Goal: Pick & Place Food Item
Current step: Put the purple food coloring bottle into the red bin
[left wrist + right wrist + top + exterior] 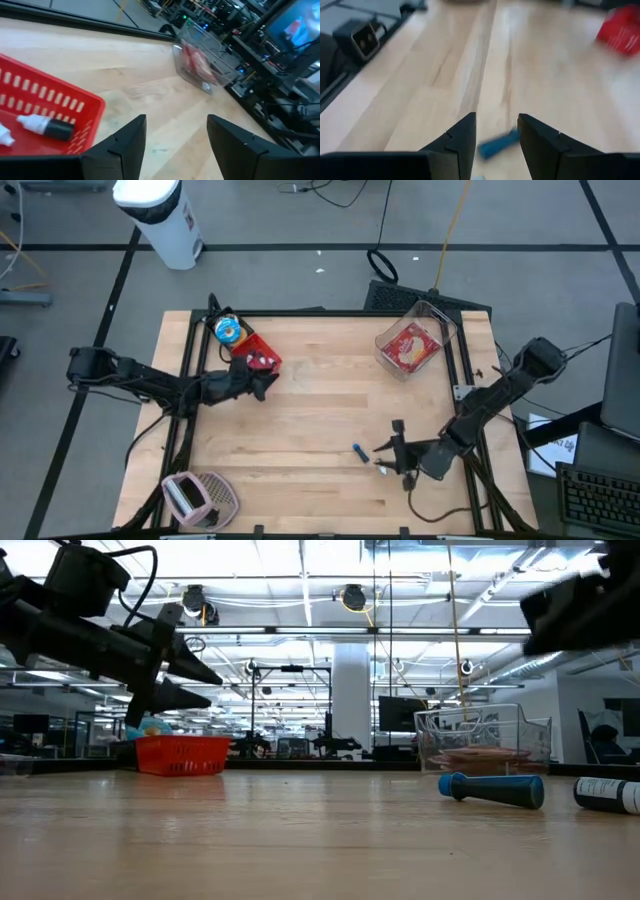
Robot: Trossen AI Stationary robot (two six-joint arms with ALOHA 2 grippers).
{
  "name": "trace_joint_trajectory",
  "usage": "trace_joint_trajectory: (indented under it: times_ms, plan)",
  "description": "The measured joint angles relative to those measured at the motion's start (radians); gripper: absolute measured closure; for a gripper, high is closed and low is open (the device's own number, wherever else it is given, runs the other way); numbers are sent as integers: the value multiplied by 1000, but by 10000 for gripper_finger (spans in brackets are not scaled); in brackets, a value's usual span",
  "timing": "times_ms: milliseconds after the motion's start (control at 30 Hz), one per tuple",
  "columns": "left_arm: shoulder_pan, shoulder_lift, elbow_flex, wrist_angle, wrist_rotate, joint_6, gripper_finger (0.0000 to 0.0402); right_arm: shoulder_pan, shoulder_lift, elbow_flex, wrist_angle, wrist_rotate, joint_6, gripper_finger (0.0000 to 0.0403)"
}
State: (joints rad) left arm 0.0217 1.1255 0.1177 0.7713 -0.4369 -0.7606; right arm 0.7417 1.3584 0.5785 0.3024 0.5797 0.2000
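Now left gripper point(262, 383) beside red basket point(256, 356), jaws apart, empty, likely after drop. Right gripper point(393, 452), far from basket, spread near blue marker point(359, 451).

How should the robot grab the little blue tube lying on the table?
Grip the blue tube around its middle, coming straight down from above. It lies flat on the bare wood, so its long sides are free, and the pincer fingers should close across its narrow width. The right pincer hovers right beside it, open.
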Motion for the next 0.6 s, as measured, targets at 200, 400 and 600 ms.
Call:
trace_joint_trajectory:
  times_ms: [200,400,600]
  plan:
    - [-54,0,0,77,0,92,190,21,56,0,-71,-37,279,255]
    - [-78,0,0,120,-8,136,190,74,173,48,-84,-51,446,211]
    - [-82,0,0,114,-8,130,190,121,244,145,-248,57,482,201]
